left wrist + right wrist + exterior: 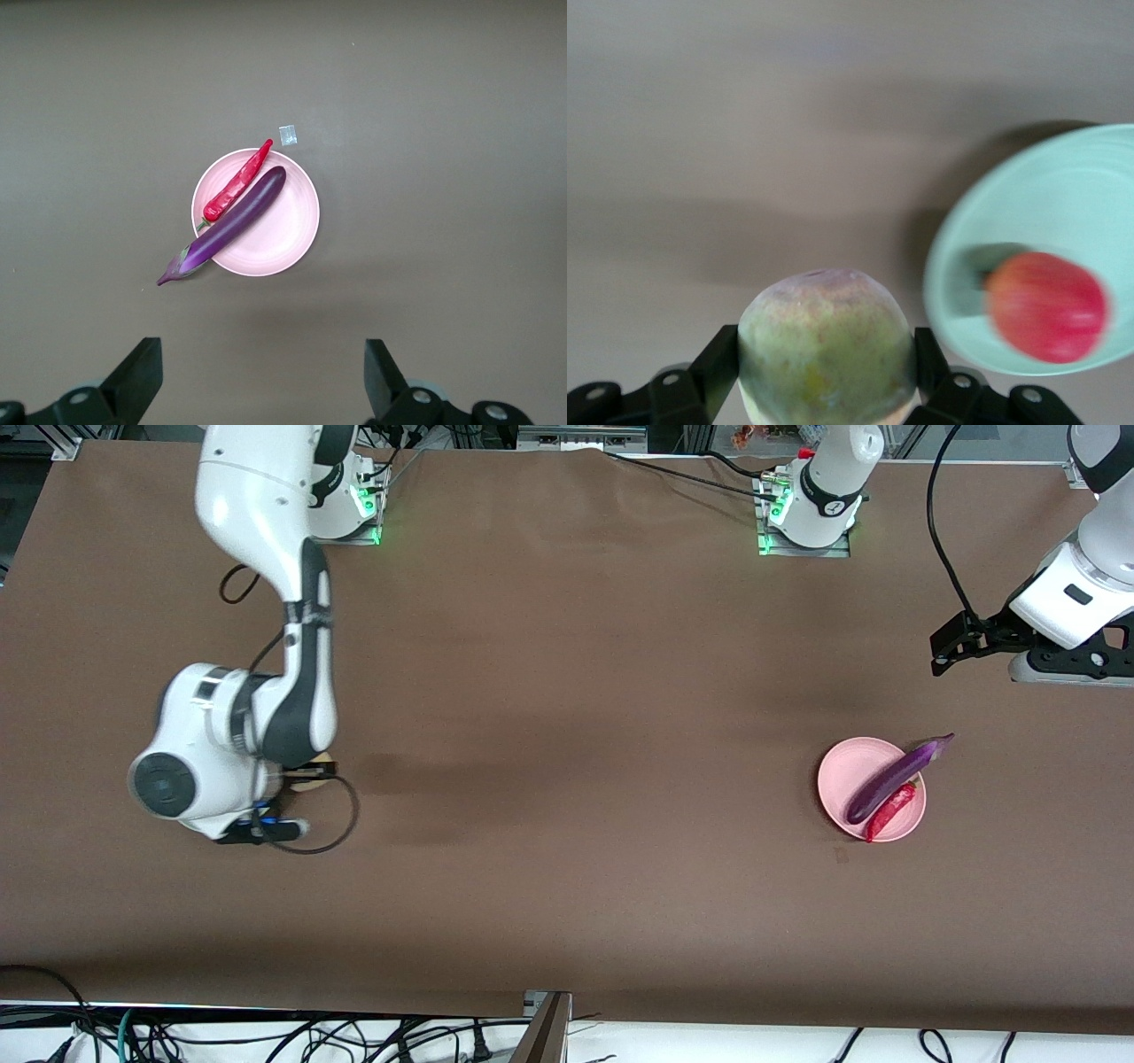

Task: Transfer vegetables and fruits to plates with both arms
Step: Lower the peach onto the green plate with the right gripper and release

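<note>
Lying diagonally across pink plate [849, 772], eggplant [886, 781], stem overhanging rim

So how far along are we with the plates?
Done: the eggplant and chili pepper lie on the pink plate, and the red apple sits in the mint plate. In hand: the right hand grips the yellow-green fruit beside that plate. Left: setting it down. The left hand waits open above the pink plate.
</note>
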Controlling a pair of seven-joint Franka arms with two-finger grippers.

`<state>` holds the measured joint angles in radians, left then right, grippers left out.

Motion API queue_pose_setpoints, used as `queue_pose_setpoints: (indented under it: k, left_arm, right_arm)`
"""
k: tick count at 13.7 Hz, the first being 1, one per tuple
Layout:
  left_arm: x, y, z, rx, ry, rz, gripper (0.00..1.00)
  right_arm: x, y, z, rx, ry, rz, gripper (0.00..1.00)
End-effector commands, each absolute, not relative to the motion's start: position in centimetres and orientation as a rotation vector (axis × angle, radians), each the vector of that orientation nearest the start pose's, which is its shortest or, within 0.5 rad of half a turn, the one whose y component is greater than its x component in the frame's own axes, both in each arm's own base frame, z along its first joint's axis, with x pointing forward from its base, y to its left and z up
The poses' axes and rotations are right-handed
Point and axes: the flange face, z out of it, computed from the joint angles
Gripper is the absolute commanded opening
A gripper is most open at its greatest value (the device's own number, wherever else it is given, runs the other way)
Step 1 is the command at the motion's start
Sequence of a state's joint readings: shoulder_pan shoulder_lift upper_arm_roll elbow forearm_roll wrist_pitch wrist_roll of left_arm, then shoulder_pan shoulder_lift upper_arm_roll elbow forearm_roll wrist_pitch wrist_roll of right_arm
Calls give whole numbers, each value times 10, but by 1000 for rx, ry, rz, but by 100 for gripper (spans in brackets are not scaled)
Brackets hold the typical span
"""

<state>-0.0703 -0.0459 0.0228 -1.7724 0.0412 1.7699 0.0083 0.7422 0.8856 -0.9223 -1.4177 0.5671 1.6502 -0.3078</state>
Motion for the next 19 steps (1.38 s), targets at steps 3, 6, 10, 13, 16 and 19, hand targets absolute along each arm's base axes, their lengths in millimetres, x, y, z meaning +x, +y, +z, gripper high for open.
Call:
queue_pose_setpoints:
  k: [3,6,10,13,16,19]
  left_arm:
    - [552,-30,580,-3075,153,-89,100]
    - [552,-29,580,-3075,151,-89,100]
    - [552,-29,580,-3075,151,-87,100]
    - [552,-29,580,-3075,151,-89,100]
    - [552,-29,580,-3075,151,-89,100]
    - [552,-29,580,-3075,151,-87,100]
  right_arm:
    - [670,2,270,-3166,-176,625,9]
    - [670,-13,263,-3168,-172,624,9]
    - [673,-47,261,-3156,-289,590,9]
    - [675,-59,263,-3157,-311,569,9]
    - [674,-48,260,-3152,-299,581,9]
    - [678,-35,256,-3142,-323,560,8]
